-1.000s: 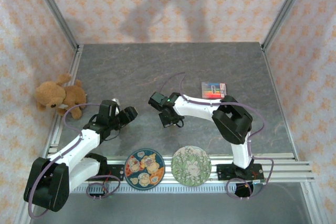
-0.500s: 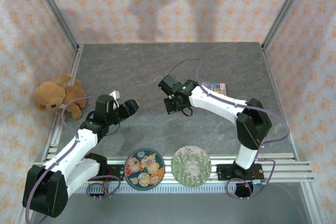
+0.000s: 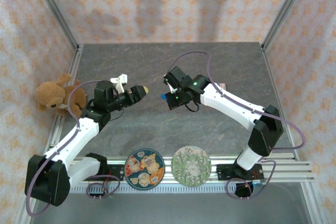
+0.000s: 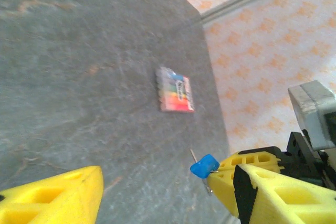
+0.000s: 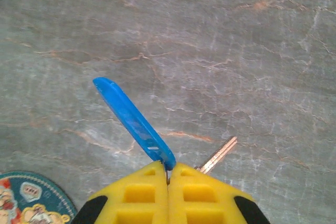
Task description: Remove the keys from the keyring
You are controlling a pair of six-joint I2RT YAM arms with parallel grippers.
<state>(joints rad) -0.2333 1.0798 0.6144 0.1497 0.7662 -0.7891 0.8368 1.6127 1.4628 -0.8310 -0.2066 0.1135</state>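
Barely begun: grips keyring (image 5: 167, 168) shut in right tool (image 5: 168, 176), spreads left tool (image 3: 140, 91) wide nearby; leaves key (image 5: 218, 155), blue tag (image 5: 134, 121) seemingly attached.

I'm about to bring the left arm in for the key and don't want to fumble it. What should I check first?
1. Right gripper shut on the keyring: ok. The fingers are closed, and the blue tag and key stick out.
2. Key free to grab: ok. Its shaft juts out beside the blue tag.
3. Where the keyring's split lies: cannot tell. It is hidden between the fingers.
4. Left gripper open: ok. Its finger sits far to one side in the left wrist view.
5. Left gripper at the key: not ok. A gap separates the two grippers in the top view.
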